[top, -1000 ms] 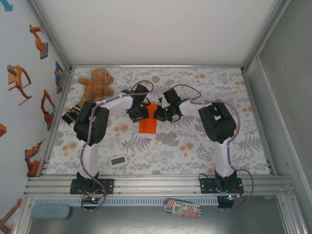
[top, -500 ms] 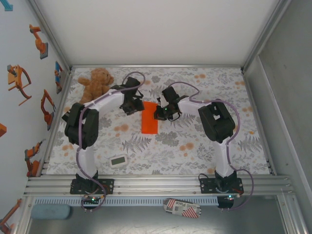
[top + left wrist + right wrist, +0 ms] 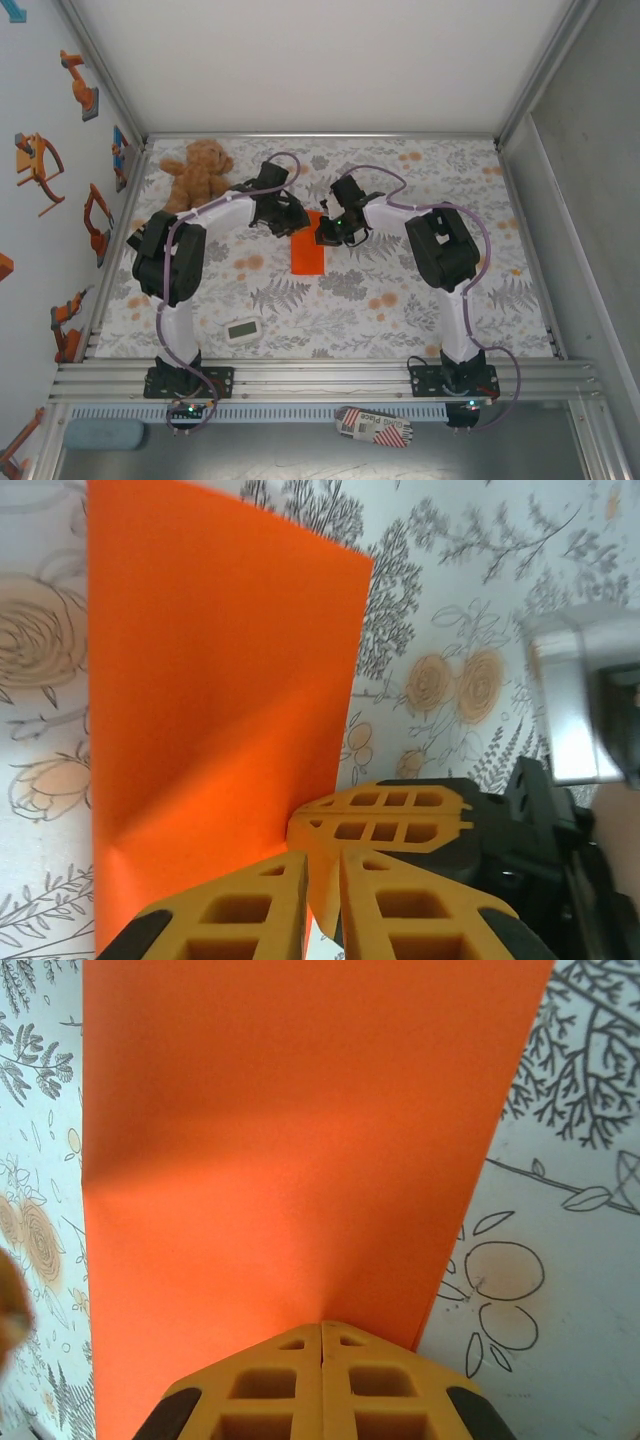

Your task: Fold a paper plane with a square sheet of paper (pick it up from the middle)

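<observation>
Two robot arms bend inward over a counter (image 3: pixel 400 300) covered with a grey leaf-print cloth dotted with orange blooms. They meet at its middle, over the orange sheet of paper (image 3: pixel 306 255), which lies there as a tall, narrow rectangle.

A brown teddy bear (image 3: pixel 198 172) sits at the far left, well apart from the paper. A small white timer (image 3: pixel 243 329) lies near the front edge. Only the two grippers crowd the paper's far end.

White walls and aluminium rails enclose the counter, and robot-arm stickers (image 3: pixel 40 165) dot the left wall. Below the front rail lie a blue pad (image 3: pixel 103 433) and a red-and-white striped packet (image 3: pixel 373 427).

Up close, the left wrist view shows the left gripper (image 3: pixel 322 862) just above the edge of the paper, with a narrow gap between its yellow fingers. The right wrist view shows the right gripper (image 3: pixel 321 1328) pressed together at the paper's edge; whether paper is caught between its fingers cannot be told. Both close views show soft shading across the sheet that the overhead view does not
</observation>
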You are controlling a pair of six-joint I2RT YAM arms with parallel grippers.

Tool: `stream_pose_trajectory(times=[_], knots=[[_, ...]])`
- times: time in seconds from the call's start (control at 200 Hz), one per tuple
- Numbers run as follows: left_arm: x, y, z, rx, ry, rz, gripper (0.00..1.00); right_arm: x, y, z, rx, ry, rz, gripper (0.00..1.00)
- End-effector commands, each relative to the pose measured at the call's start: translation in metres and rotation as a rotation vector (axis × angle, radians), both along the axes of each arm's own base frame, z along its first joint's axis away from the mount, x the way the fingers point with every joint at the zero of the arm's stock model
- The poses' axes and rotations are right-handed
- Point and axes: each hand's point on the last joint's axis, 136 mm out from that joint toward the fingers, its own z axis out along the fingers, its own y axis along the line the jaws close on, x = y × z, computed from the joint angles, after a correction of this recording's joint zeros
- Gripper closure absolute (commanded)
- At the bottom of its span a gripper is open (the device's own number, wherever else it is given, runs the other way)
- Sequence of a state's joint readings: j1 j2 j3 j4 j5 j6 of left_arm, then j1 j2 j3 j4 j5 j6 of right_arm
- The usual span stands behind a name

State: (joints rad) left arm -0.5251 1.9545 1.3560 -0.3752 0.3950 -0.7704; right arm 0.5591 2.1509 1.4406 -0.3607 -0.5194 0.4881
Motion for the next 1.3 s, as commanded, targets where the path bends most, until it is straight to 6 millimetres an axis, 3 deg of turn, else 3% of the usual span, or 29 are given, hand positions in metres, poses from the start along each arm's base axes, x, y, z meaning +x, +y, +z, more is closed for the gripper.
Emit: stream_pose_trajectory(times=[0.0,0.371,0.881,1.006,1.167,1.297], knots=[[-0.011,0.001,-0.014,-0.001,0.059,-0.005,0.86,-0.034,-0.046,-0.064,-0.245,0.150,-0.016,0.99],[-0.024,0.013,-0.048,0.094,0.123,-0.046,0.88,-0.035,-0.051,-0.069,-0.273,0.156,-0.015,1.00],[-0.039,0.065,-0.087,0.126,0.167,-0.025,0.89,-0.041,-0.074,-0.089,-0.418,0.146,0.012,1.00],[-0.039,0.079,-0.083,0.100,0.162,-0.002,0.89,-0.044,-0.076,-0.092,-0.427,0.154,0.015,1.00],[-0.030,0.096,-0.064,0.073,0.125,0.038,0.89,-0.044,-0.077,-0.093,-0.431,0.152,0.017,1.00],[-0.019,0.075,-0.034,-0.055,0.067,0.031,0.89,-0.044,-0.076,-0.092,-0.427,0.152,0.017,1.00]])
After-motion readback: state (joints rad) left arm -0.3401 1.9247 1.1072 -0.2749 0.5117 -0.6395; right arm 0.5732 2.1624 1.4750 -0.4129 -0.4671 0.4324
